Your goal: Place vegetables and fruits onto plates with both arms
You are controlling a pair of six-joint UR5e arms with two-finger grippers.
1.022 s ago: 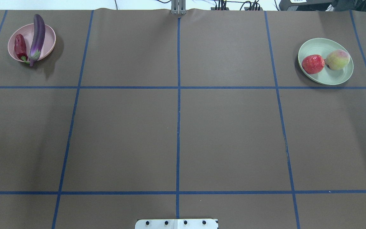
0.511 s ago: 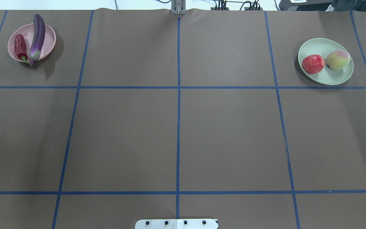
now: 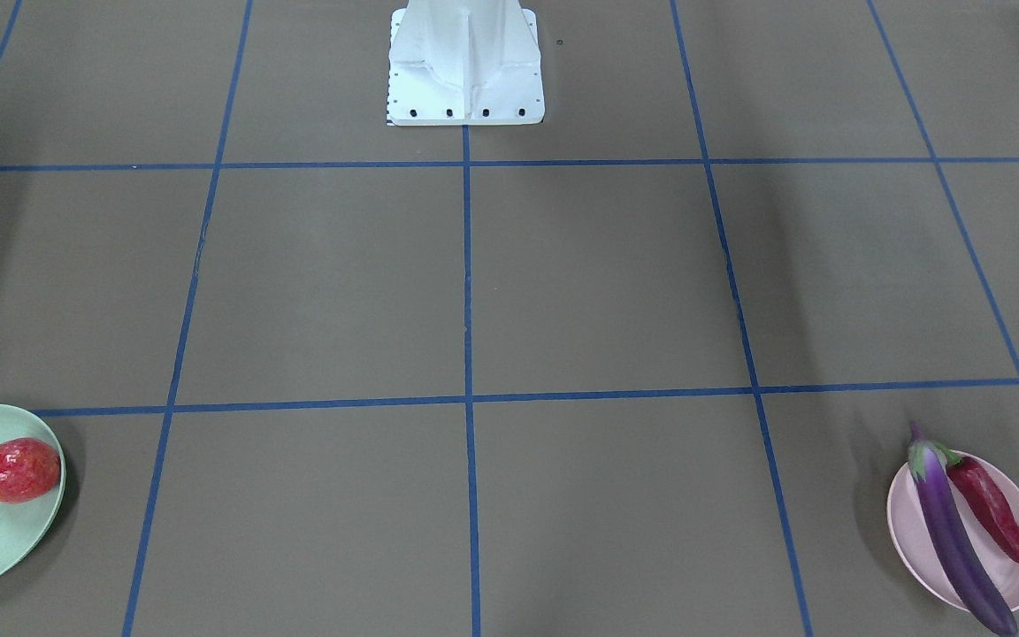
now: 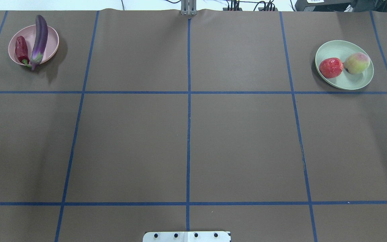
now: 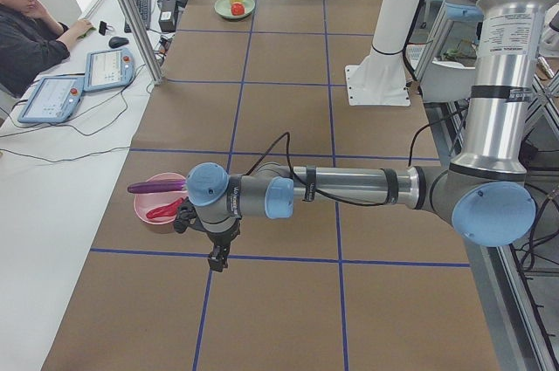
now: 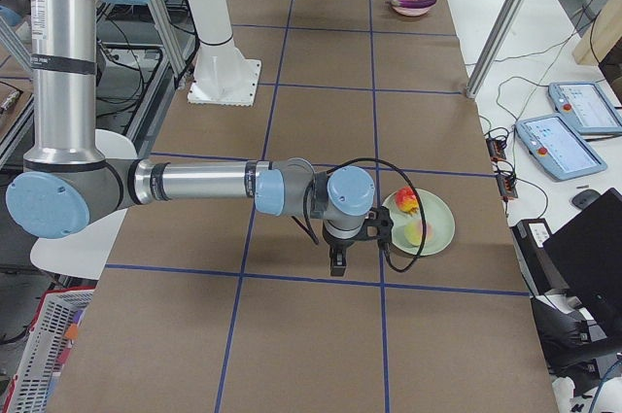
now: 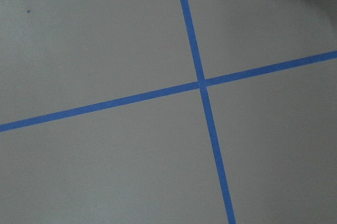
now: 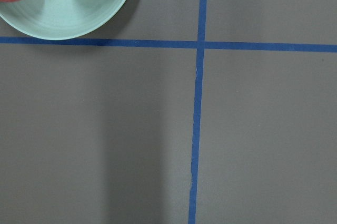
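The pink plate (image 4: 50,40) at the far left holds the purple eggplant (image 4: 40,35) and the red chili (image 4: 21,49). On the mint green plate (image 4: 338,48) at the far right lie the red fruit (image 4: 331,67) and the yellow-green fruit (image 4: 357,63). My left gripper (image 5: 216,259) shows only in the exterior left view, hanging above the table beside the pink plate (image 5: 144,209). Only the exterior right view shows my right gripper (image 6: 336,264), which hangs close to the green plate (image 6: 439,223). Both are open.
Blue tape lines divide the brown table into squares. The white robot base (image 3: 465,62) stands at the near middle edge. A person (image 5: 26,30) sits at a side desk with tablets (image 5: 109,68). Aluminium posts (image 6: 505,29) stand at the far edge.
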